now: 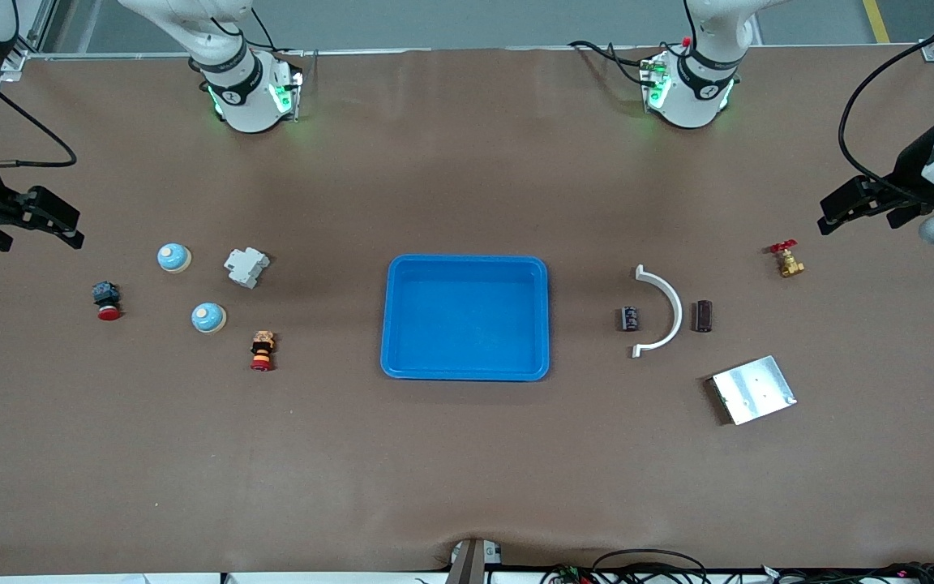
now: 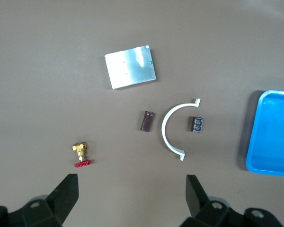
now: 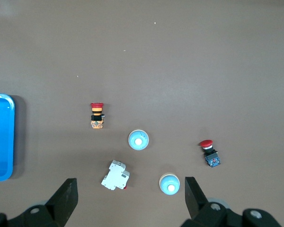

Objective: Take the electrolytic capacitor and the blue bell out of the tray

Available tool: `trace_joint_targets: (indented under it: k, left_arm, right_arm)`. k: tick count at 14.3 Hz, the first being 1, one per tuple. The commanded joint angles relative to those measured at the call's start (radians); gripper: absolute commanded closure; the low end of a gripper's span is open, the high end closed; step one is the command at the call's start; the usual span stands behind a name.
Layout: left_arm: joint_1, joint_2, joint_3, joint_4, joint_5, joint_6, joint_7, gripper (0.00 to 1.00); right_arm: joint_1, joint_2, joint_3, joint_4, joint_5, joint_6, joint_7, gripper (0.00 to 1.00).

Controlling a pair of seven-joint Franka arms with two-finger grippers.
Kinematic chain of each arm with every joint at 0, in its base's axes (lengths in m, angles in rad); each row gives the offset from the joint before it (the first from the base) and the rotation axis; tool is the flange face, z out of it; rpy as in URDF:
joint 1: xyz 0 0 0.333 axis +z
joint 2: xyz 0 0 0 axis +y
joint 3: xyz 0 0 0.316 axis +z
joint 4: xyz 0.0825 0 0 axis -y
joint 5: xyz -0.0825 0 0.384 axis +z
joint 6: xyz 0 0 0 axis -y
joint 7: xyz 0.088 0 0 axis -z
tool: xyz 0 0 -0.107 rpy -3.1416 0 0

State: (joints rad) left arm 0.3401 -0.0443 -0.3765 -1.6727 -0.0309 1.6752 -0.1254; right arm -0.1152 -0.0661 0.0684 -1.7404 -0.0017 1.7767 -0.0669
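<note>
Front view: I see the bright blue shallow plastic tray point(image 1: 466, 317) empty; left tool point(image 1: 854, 208) and right tool point(image 1: 39, 217) wait spread apart beside it, task seemingly done.

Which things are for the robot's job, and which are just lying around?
Job: tray, already bare; capacitor; two blue bells.

Lying around: metal plate, white arc, brown block, valve, breaker, two red buttons.

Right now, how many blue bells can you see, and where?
2, both on the table toward the right arm's end, none in the tray. One bell lies farther from the front camera; the other bell lies nearer. Nothing looks hidden.
</note>
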Motion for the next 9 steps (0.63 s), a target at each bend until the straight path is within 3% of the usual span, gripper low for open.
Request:
trace_joint_targets:
  k: [1, 5, 9]
  left_arm:
    - [0.007, 0.020, -0.007, 0.053, -0.007, -0.029, -0.010, 0.00]
    - [0.007, 0.021, -0.007, 0.053, -0.007, -0.029, -0.010, 0.00]
    - [0.007, 0.020, -0.006, 0.053, -0.007, -0.029, -0.010, 0.00]
  right_arm:
    - [0.020, -0.015, -0.035, -0.016, 0.029, 0.007, 0.022, 0.00]
    - [-0.026, -0.014, -0.036, -0.045, 0.098, 0.003, 0.024, 0.00]
    - [-0.027, -0.024, -0.062, -0.079, 0.104, -0.006, 0.067, 0.00]
